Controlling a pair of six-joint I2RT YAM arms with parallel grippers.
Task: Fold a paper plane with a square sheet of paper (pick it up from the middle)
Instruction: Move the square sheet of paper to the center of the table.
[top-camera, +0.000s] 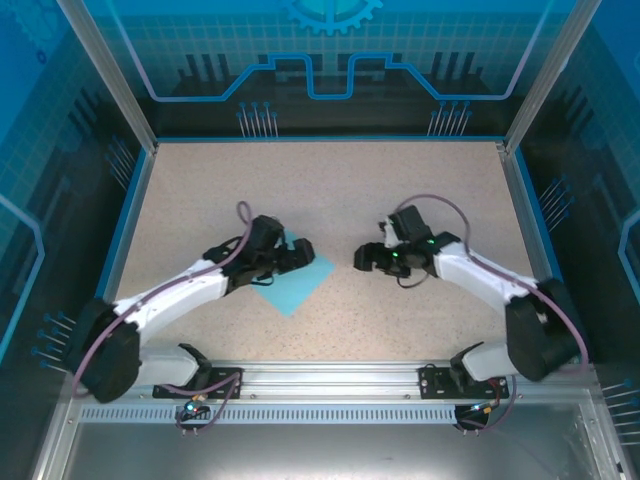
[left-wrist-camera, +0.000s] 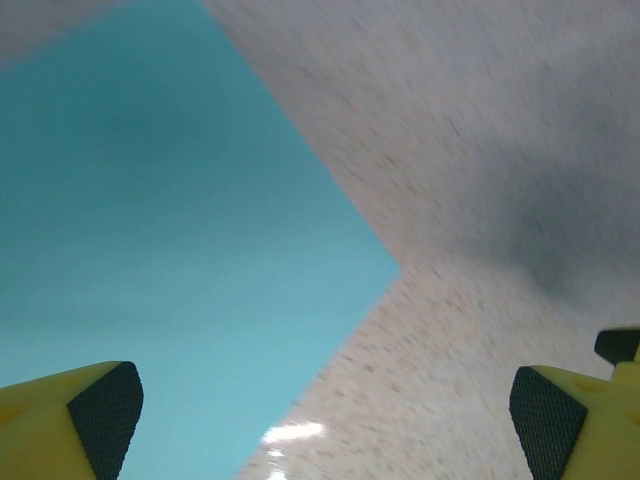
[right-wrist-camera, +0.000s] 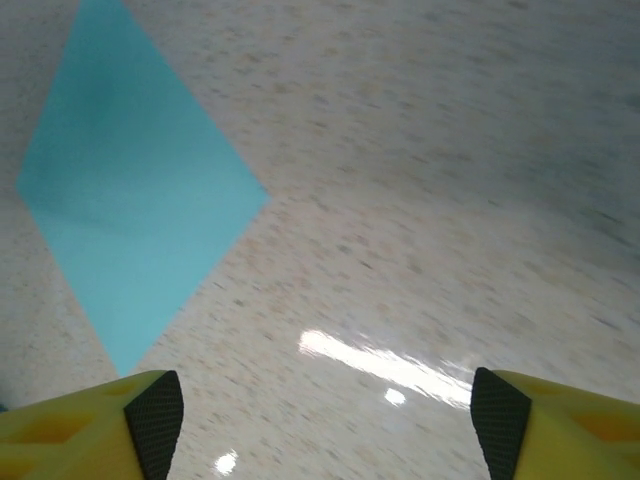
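On the speckled beige table (top-camera: 330, 190) we see a flat light-blue square paper sheet (top-camera: 300, 287); left gripper (top-camera: 298, 256) spread over it; right gripper (top-camera: 360, 260) spread nearby.

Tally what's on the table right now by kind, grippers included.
Paper: 1, the light-blue square sheet of paper, flat on the table
Grippers: 2, the left gripper over the sheet's edge, the right gripper over bare table, both open
Total: 3
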